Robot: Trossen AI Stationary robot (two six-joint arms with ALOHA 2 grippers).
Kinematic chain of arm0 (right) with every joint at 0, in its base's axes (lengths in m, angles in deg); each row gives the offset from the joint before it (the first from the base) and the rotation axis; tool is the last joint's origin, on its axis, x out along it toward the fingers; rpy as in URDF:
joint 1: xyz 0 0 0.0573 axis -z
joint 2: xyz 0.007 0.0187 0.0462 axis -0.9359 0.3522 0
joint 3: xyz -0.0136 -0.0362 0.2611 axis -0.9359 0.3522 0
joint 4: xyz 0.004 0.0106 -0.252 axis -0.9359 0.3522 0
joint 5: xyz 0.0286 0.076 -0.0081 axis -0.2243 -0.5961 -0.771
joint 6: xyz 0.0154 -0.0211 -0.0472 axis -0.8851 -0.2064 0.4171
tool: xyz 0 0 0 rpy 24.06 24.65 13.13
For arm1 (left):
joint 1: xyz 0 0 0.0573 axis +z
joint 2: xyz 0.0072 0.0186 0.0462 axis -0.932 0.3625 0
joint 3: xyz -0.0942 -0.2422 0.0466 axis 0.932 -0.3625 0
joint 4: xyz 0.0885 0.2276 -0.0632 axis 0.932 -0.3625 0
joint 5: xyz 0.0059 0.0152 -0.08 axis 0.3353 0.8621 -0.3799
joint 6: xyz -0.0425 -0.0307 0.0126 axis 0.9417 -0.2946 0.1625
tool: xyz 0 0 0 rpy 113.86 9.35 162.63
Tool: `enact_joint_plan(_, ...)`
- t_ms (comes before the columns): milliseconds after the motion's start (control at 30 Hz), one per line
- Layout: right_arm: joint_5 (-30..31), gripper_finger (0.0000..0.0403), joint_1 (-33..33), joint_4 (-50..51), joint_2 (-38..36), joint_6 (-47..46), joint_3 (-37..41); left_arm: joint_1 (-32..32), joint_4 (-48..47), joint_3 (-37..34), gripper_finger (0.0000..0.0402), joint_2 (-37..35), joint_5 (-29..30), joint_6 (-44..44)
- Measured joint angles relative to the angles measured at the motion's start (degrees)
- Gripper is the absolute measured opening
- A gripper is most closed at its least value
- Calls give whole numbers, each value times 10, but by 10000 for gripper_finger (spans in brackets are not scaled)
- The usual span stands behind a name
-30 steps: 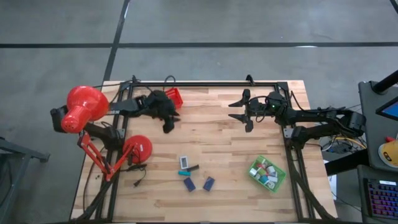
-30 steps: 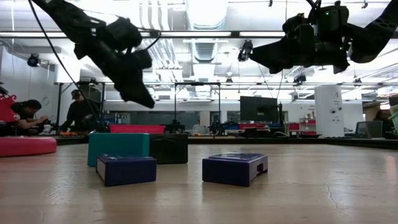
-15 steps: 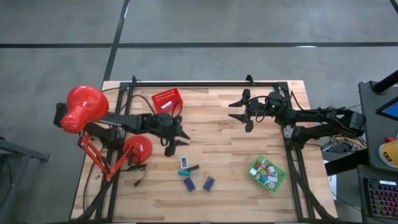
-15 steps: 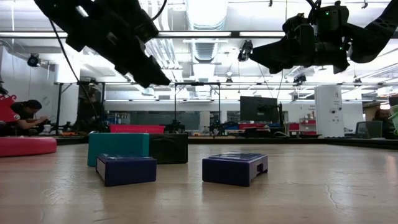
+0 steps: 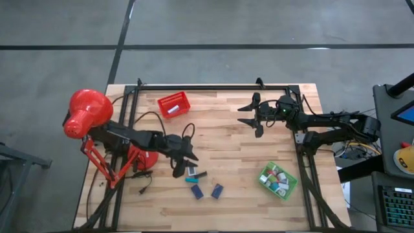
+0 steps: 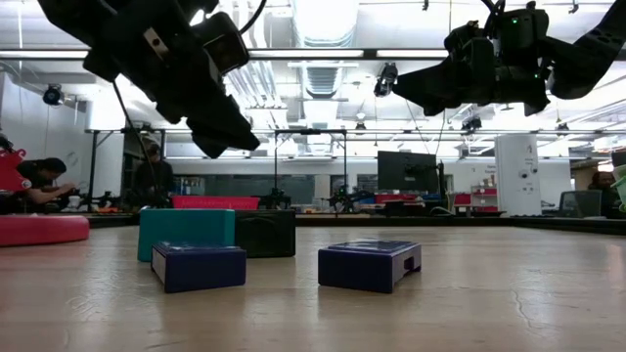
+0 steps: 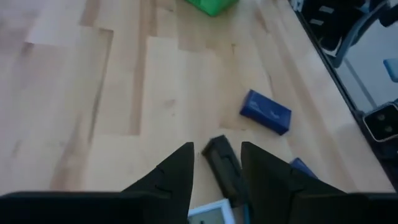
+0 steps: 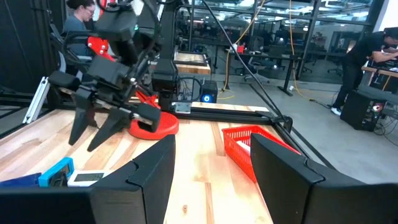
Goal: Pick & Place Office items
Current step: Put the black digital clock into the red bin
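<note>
A pale butcher-block table (image 5: 226, 139) under workshop lights, with desks and seated people far off in the low view. Nearest the front edge lie two navy blocks (image 5: 197, 191) (image 5: 217, 190) — loose, flat, evidently waiting their turn. Just behind them sit a teal piece (image 5: 191, 179), a black clip (image 7: 225, 175) and a white item (image 5: 193, 169) close together. The left gripper (image 5: 184, 157) hangs just over this cluster; in its wrist view the two fingers (image 7: 177, 177) stand parted and empty with the black clip lined up in the gap, which reads as an approach to a pick rather than a hold. To the right, near the front, a green tray (image 5: 278, 180) already carries several small pieces, so it looks like the drop-off. Farther back a red tray (image 5: 174, 105) holds one white piece. The red desk lamp (image 5: 87, 116) stands at the left edge. Right of centre, toward the back, the right gripper (image 5: 251, 116) waits aloft — fingers parted, nothing between them.
</note>
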Motion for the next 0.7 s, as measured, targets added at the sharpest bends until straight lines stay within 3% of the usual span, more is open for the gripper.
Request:
enact_joint_plan(300,0,203,0,0,0,0,0,-30,82,1,140,68,-34,-1)
enact_joint_plan(700,0,203,0,0,0,0,0,-56,109,30,140,159,-54,11)
